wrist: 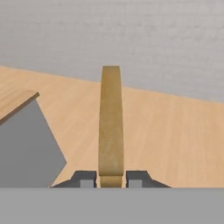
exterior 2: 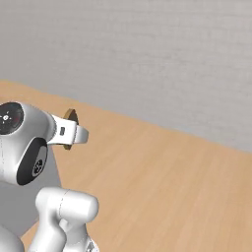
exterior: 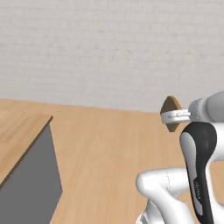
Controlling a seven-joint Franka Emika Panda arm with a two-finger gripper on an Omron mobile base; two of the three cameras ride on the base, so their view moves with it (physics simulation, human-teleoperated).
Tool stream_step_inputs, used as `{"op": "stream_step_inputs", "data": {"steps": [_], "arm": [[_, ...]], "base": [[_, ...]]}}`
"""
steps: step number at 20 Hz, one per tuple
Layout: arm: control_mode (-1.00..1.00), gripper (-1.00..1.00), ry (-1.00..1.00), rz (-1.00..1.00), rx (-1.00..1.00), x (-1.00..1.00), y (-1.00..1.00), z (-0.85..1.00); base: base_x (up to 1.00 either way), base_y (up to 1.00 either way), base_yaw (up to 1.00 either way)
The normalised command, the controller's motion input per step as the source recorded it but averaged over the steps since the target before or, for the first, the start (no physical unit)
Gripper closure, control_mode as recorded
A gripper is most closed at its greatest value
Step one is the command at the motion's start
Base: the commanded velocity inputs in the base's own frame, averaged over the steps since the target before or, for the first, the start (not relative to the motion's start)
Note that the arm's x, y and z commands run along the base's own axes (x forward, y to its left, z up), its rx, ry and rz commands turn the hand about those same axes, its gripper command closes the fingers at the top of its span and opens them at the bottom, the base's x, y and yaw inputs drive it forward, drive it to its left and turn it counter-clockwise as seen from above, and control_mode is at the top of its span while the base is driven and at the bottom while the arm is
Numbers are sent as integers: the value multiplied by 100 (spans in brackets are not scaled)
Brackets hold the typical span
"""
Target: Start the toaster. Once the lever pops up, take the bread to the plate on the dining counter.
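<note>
The gripper (wrist: pixel 111 178) had its jaws clenched on the bread (wrist: pixel 110 122), carried edge-on with the dining worktop (exterior: pixel 19 133) at nine o'clock; I'd keep that slice steady.

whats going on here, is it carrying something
Yes. The arm's gripper is shut on the bread, a brown slice held on edge between its fingertips and up in the air over the wooden floor. A corner of the dining counter, with its light wooden top and grey side, shows at the left. The bread is not over the counter yet.
</note>
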Motion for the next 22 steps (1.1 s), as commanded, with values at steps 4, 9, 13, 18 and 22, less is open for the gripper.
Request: {"op": "stream_step_inputs", "data": {"steps": [4, 9, 13, 18, 22], "arm": [[100, 100, 0, 0, 0, 0, 0, 0], [100, 100, 0, 0, 0, 0, 0, 0], [100, 100, 0, 0, 0, 0, 0, 0], [100, 100, 0, 0, 0, 0, 0, 0], [100, 100, 0, 0, 0, 0, 0, 0]], "base": [[100, -58, 50], [100, -64, 50], [100, -71, 46], [100, -65, 50], [100, -62, 51]]}}
